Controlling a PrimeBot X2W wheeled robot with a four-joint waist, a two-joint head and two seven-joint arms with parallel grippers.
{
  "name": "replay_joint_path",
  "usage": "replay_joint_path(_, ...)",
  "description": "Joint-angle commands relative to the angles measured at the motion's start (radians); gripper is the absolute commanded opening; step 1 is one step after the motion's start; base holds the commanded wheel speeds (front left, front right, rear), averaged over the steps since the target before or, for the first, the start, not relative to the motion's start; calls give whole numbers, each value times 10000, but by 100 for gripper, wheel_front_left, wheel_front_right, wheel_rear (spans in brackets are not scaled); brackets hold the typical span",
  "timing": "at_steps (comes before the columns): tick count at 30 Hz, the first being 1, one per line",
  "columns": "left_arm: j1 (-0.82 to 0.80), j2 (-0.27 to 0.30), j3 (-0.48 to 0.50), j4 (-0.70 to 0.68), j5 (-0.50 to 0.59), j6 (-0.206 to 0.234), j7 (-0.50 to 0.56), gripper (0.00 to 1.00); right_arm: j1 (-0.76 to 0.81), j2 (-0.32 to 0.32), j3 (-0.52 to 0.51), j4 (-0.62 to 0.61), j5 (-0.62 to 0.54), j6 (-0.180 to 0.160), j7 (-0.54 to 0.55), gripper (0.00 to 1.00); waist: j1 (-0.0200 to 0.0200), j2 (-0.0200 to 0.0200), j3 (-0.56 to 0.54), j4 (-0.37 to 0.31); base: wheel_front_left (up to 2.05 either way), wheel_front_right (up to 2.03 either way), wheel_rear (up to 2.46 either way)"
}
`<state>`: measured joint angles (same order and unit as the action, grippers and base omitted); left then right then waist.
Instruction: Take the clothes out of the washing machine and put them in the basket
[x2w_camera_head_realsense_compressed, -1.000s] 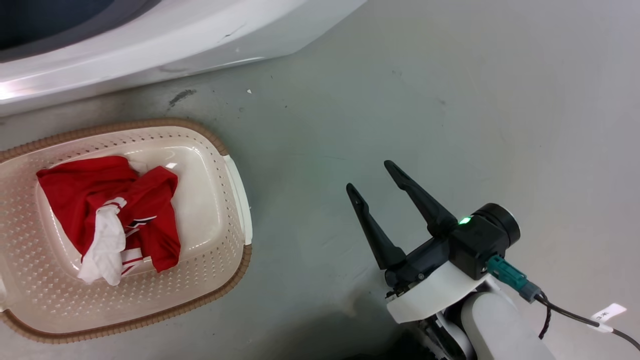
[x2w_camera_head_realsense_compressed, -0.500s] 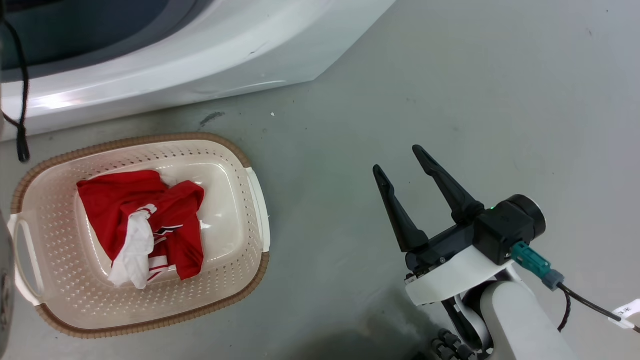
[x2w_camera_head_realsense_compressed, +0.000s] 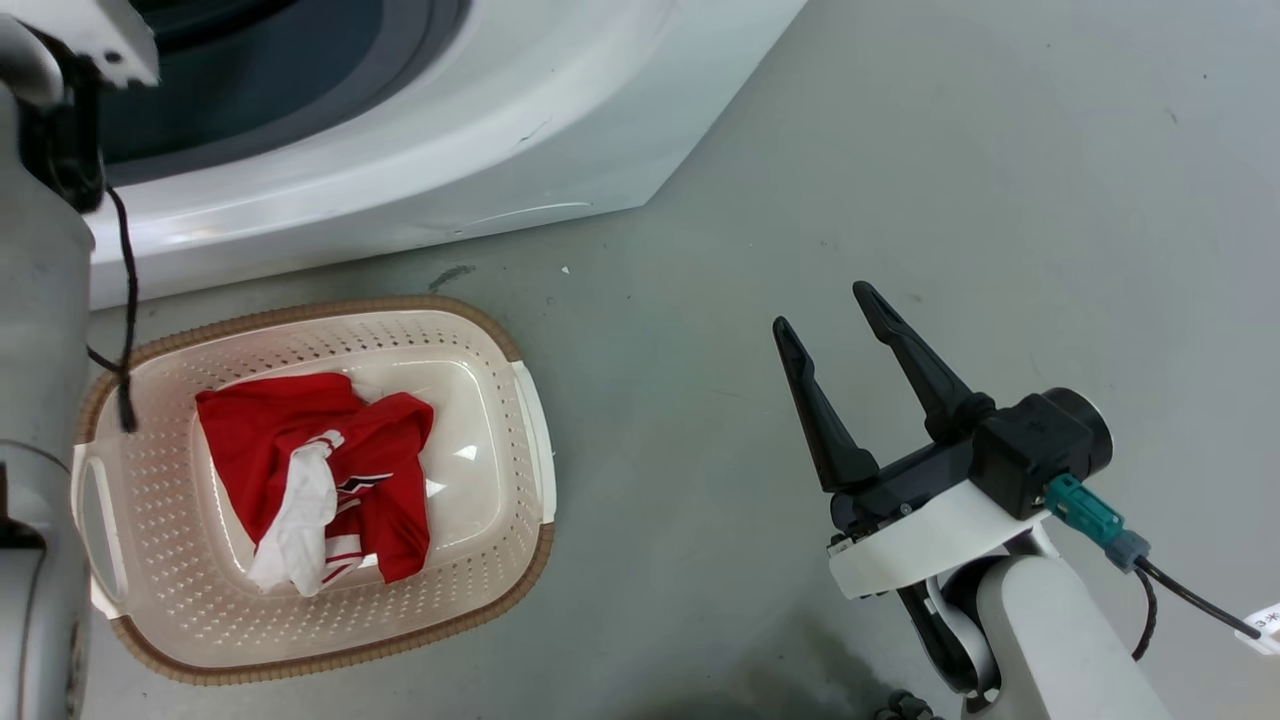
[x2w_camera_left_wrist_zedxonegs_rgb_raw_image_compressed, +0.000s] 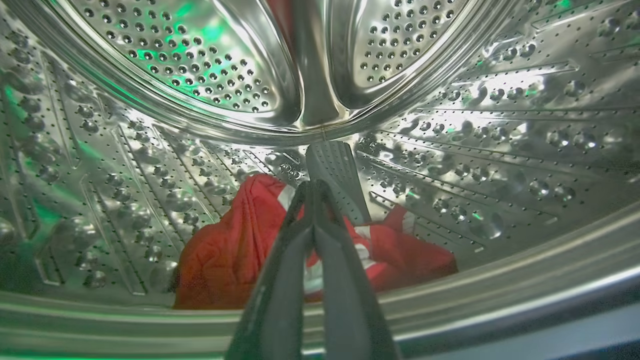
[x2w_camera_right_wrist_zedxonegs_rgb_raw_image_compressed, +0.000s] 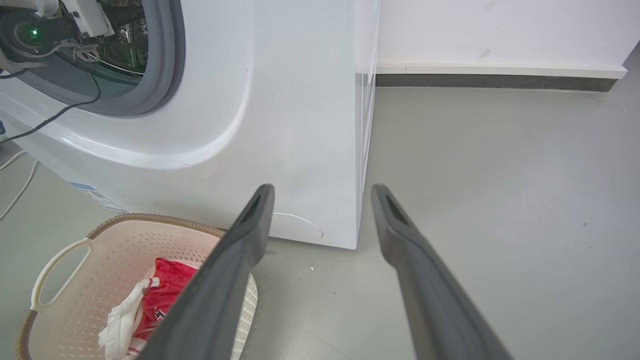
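Since half a second ago the whole head view has slid, so it is the camera that turned, not the things. The left arm's pale forearm (x2w_camera_head_realsense_compressed: 35, 330) now fills the 9 o'clock edge, where only a sliver and a black cable (x2w_camera_head_realsense_compressed: 125, 300) showed before. The right gripper (x2w_camera_head_realsense_compressed: 822, 308) keeps the same wide spread at 4 o'clock, holding nothing.

A smooth grey floor (x2w_camera_head_realsense_compressed: 900, 150) carries everything, scuffed with a dark mark near the washer's foot. In the right wrist view a white wall (x2w_camera_right_wrist_zedxonegs_rgb_raw_image_compressed: 500, 30) with a dark skirting strip (x2w_camera_right_wrist_zedxonegs_rgb_raw_image_compressed: 500, 82) closes the room at 1 o'clock.

One washing machine (x2w_camera_head_realsense_compressed: 500, 120) stands at 11 o'clock in the head view, and one basket (x2w_camera_head_realsense_compressed: 480, 560) sits on the floor just before it at 8 o'clock. Two lots of the clothes show. One crumpled red-and-white bundle (x2w_camera_head_realsense_compressed: 300, 440) lies in the basket, lying as it did earlier. A second red heap (x2w_camera_left_wrist_zedxonegs_rgb_raw_image_compressed: 225, 250) lies at 6 o'clock on the bottom of the steel drum (x2w_camera_left_wrist_zedxonegs_rgb_raw_image_compressed: 500, 125). How many garments each holds I cannot tell.

The left gripper (x2w_camera_left_wrist_zedxonegs_rgb_raw_image_compressed: 312, 185) is inside the drum, its two fingers pressed together with nothing seen between them. Its tips sit in front of the grey drum paddle (x2w_camera_left_wrist_zedxonegs_rgb_raw_image_compressed: 332, 165) and over the heap — whether they touch the cloth I cannot tell.
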<state>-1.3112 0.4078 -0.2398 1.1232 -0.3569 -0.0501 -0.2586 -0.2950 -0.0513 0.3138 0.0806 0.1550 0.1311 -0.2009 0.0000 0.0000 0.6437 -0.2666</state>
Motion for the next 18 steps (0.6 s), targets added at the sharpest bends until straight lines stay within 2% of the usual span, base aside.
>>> replay_joint_path(1,252,-25,48,-119,-73,-28,-53,0,61,22,-17,47,68,-7,-25,100,0,0,-80,54,0,0,0)
replay_joint_path(7,435,58,-42,-181,-56,-204,-76,0,15,22,42,109,95,-7,-16,100,0,0,-198,71,0,0,0)
replay_joint_path(8,385,75,-61,-155,-53,-235,-77,20,11,22,66,124,119,-7,-25,100,0,0,-209,55,0,0,0)
replay_joint_path(9,319,113,-108,-120,-17,-264,-73,45,8,22,91,135,144,-7,-38,100,0,0,-219,32,0,0,0)
replay_joint_path(10,250,147,-134,-63,-8,-274,-43,98,12,22,118,150,172,-7,-51,100,0,0,-230,0,0,0,0)
replay_joint_path(13,49,178,-257,53,28,-275,159,100,32,22,174,203,232,-7,-96,100,0,0,-255,-101,0,0,0)
replay_joint_path(18,-505,376,-514,380,99,-497,1164,100,6,22,318,263,378,-8,-201,100,0,0,-186,-332,0,0,0)
